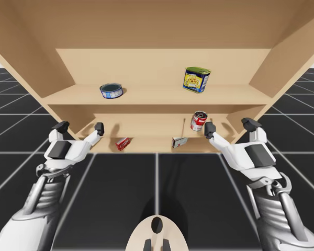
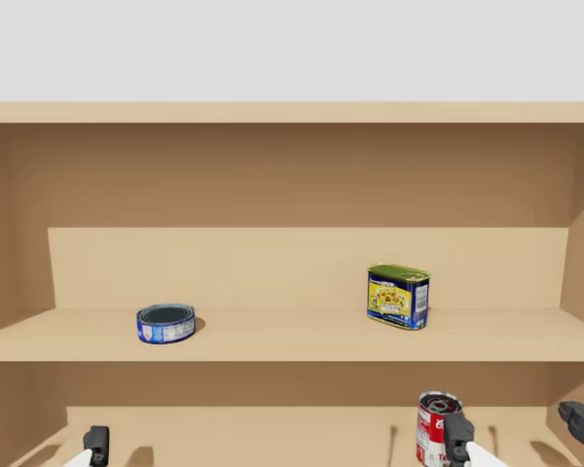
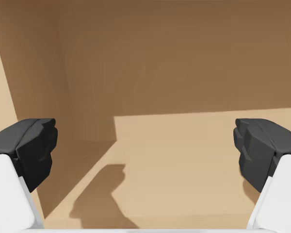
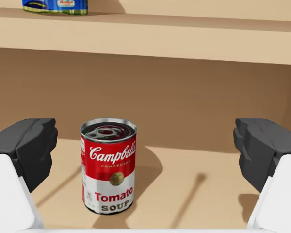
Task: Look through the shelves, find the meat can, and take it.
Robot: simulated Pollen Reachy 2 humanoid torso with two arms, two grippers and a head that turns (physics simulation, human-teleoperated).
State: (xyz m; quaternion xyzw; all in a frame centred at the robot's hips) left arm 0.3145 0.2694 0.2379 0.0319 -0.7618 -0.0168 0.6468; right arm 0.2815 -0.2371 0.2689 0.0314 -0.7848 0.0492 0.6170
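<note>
A tall open wooden shelf unit [image 1: 157, 31] stands on a dark floor [image 1: 120, 193] ruled with a pale grid, and a pale blank backdrop shows above the unit in the head view. Its upper shelf [image 1: 152, 97] carries two things set well apart: on the right the meat can [image 1: 197, 79], a blue and yellow can with rounded corners, upright and untouched, and on the left a flat round blue can [image 1: 111, 90]. On the lower shelf [image 1: 146, 125], below and slightly right of the meat can, stands an upright red can [image 1: 199, 121] with a white lower half. Two small boxes, one red and one greyish white, lie low at the unit's front, between my arms. My left gripper [image 1: 79, 126] is spread wide and holds nothing, facing bare wood at the lower shelf's left end. My right gripper [image 1: 229, 126] is also spread wide and empty; the red can stands just ahead of it, near its inner finger and not touching.
</note>
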